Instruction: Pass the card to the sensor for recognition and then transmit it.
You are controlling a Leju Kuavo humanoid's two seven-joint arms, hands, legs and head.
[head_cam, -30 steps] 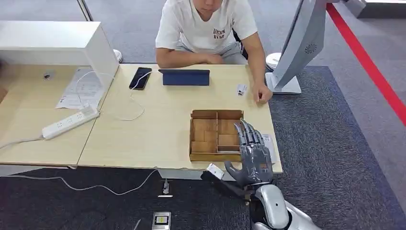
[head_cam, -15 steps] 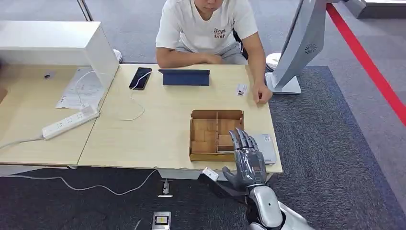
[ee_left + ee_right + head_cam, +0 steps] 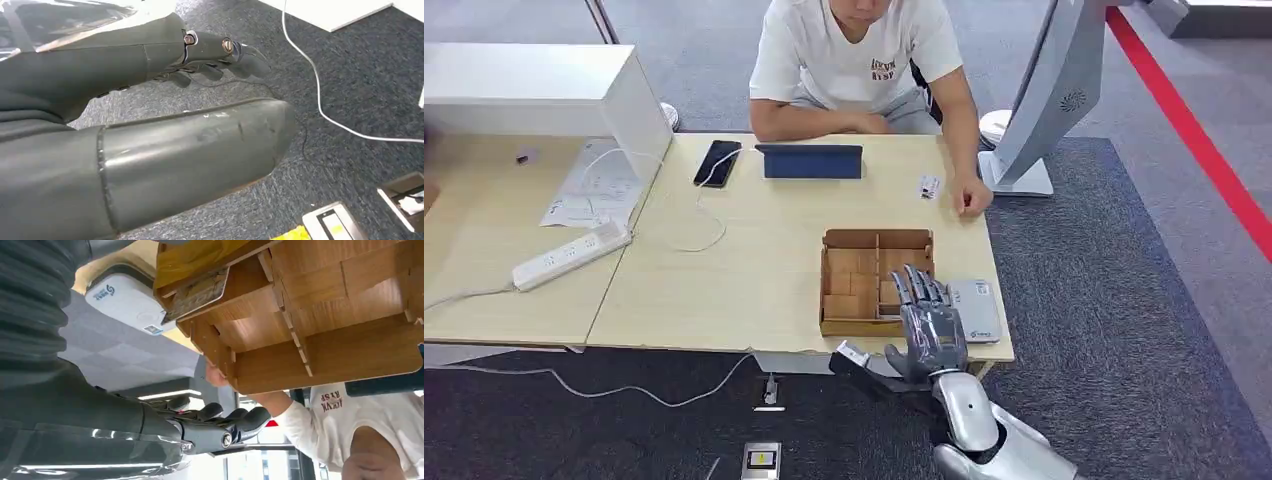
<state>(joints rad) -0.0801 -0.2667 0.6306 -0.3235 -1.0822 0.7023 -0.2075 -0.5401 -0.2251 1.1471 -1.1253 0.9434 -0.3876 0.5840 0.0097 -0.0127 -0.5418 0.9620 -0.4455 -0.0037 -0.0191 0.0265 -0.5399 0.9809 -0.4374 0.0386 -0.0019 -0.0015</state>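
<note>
The desk (image 3: 754,270) carries everything that matters here, and the right hand (image 3: 932,330) is the one at it, hovering over the near right edge; the left hand (image 3: 150,60) hangs down by the carpet, far from the work, its fingers (image 3: 210,70) loosely bent around nothing, and I cannot tell whether they count as apart or closed

Directly beneath and ahead of the right fingers (image 3: 916,290) sits the wooden tray (image 3: 826,285), divided into compartments. The fingertips reach over its near right compartments. Just to the outer side of the fingers, touching or almost touching the tray wall, lies the flat grey sensor (image 3: 976,308), so the carry from tray to sensor should be a short sideways one

The right fingers are spread and straight, palm down, holding nothing

The card (image 3: 196,294) seems to be the thin patterned piece lying in the tray's corner compartment nearest the sensor, tilted against the divider. It lies below the fingers and a little toward the thumb side, with its long edge roughly across the line of the fingers. The coming move likely calls for a straight drop and a pinch on that raised edge

A second small card (image 3: 929,187) lies well beyond the fingertips, beside the hand of the seated person (image 3: 854,50)
</note>
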